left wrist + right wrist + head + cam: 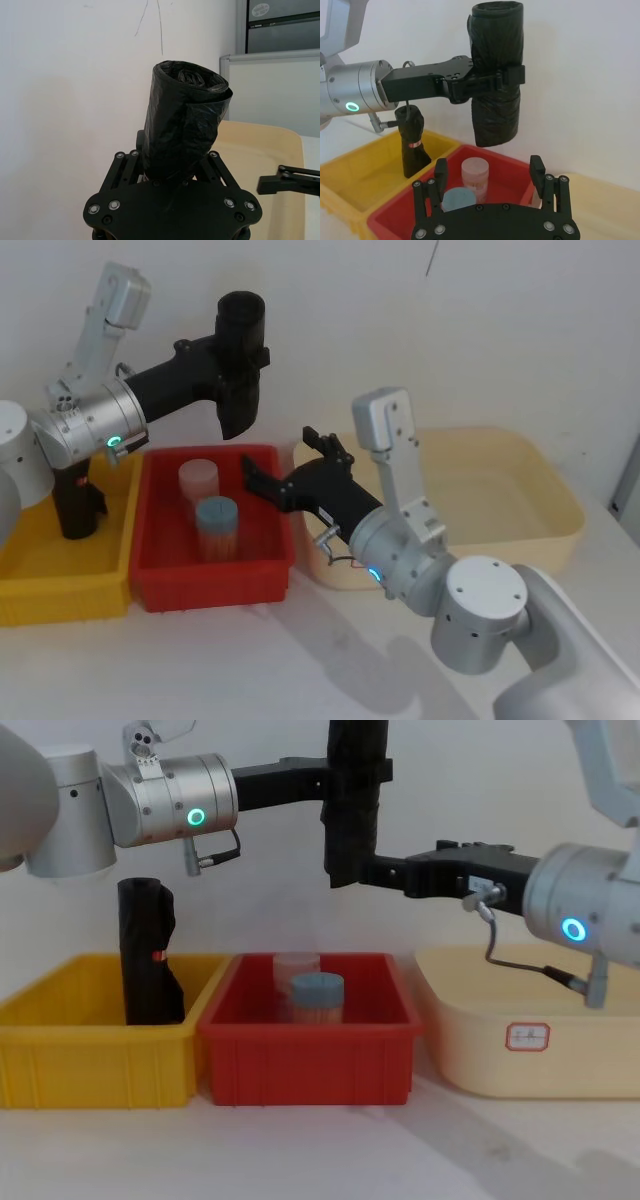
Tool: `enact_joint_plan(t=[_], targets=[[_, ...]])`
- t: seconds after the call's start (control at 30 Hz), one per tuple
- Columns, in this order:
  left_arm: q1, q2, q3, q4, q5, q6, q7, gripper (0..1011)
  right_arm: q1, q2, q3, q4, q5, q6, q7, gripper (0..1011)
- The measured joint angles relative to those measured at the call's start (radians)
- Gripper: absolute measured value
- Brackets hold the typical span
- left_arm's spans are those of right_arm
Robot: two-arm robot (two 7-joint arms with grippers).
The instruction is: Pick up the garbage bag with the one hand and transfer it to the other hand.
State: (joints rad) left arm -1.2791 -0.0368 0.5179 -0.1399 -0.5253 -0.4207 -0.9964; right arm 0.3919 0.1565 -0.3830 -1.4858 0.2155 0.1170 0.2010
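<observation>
Nearest: right hand (pixel 282 452), black two-finger type on a silver-grey arm with a blue glowing ring; fingers spread wide, nothing between them; reaches in from the right, above the gap between the red plastic bin (pixel 215 575) and the cream plastic tub (pixel 560 510). Next out: the red bin itself, on the white desk (pixel 250 660), holding a pale translucent cylinder jar (pixel 198 478) and a blue-topped jar (pixel 215 522). Above that bin, clear of it: garbage bag (pixel 238 405), a thick black plastic roll, long axis upright, coiled end on top. Holder: left hand (pixel 245 358), black two-finger type on a silver-grey arm with a green glowing ring; fingers pinching the roll about its middle, lower half hanging free below the grip. Key relation: the bag stands just ahead of the right hand's fingertips, toward the robot's left; the hand is level with the roll's free lower end, and its finger gap runs across the upright axis. Contact between right fingers and roll: not evident; the chest view puts the tips just beside the roll, so a short advance looks sufficient before closing. Left of the red bin: yellow plastic bin (pixel 60 595), containing a second, slimmer black roll (pixel 75 505) with a small red mark, upright, untouched. Farthest: white wall (pixel 450 340).
</observation>
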Motion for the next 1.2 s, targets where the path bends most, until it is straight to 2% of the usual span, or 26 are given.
enact_joint_plan(t=[0.6,1.2], targets=[[0.000,0.000,0.000,0.000,0.000,0.000,0.000,403,0.114,-0.088,-0.021,0.158,-0.037,-0.013,-0.011,1001],[0.000,0.000,0.000,0.000,0.000,0.000,0.000,403,0.230,-0.153,-0.002,0.346,-0.060,-0.049,-0.034,1001]])
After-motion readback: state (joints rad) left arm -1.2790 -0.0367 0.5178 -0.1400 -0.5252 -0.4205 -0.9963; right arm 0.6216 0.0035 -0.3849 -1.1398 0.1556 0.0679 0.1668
